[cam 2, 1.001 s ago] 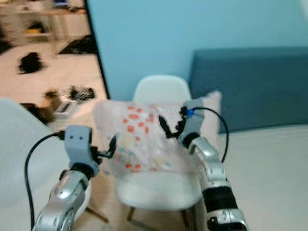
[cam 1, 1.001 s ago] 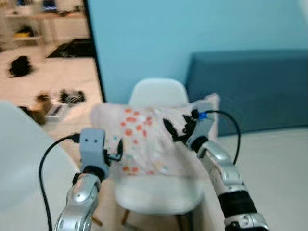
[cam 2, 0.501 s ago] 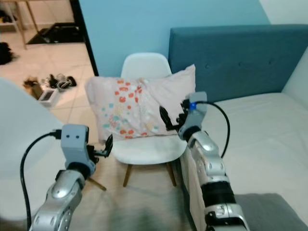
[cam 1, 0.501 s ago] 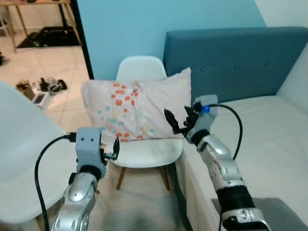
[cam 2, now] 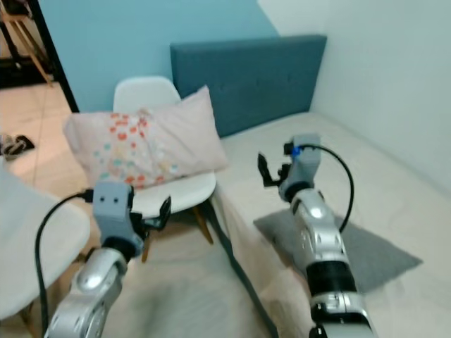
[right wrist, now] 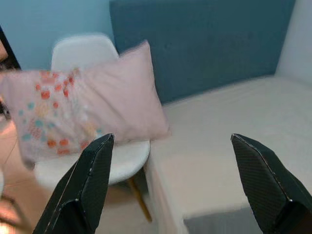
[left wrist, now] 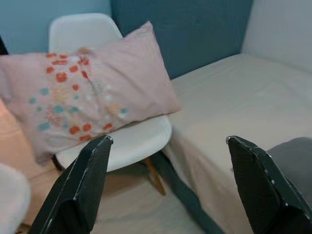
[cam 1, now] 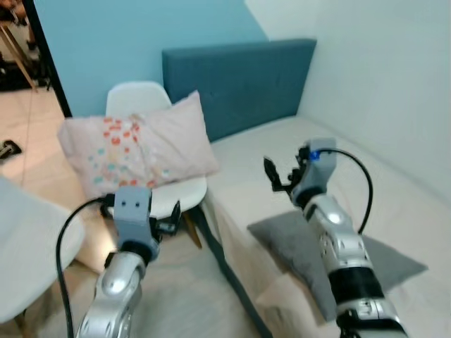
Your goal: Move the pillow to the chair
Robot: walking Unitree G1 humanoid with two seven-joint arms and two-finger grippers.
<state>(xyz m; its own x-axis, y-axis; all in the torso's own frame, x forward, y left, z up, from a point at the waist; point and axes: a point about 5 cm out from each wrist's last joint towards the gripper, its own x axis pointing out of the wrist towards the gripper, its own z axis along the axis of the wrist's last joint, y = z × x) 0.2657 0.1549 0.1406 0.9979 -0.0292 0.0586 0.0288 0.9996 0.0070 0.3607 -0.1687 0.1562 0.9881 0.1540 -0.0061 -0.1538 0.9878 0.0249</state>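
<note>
The pink pillow [cam 1: 134, 148] with orange and teal dots lies on the white chair [cam 1: 138, 98], leaning against its backrest, at the left of the head views. My left gripper [cam 1: 163, 224] is open and empty, low in front of the chair seat. Over the bed, off to the right of the pillow, my right gripper [cam 1: 280, 176] also stands open and holds nothing. Both wrist views look at the pillow [left wrist: 92, 92] [right wrist: 87, 102] from a distance, between spread fingers [left wrist: 83, 185] [right wrist: 87, 185].
A bed with a beige sheet [cam 1: 268, 141] and a blue headboard [cam 1: 239, 77] stands right of the chair, against a white wall. A grey cushion [cam 1: 317, 246] lies on the bed under my right arm. Another white chair [cam 1: 28, 246] is at the near left.
The camera has swung right, so the chair and pillow now sit at the left and the bed comes into view. Both grippers, close to the pillow a second ago, are now apart from it.
</note>
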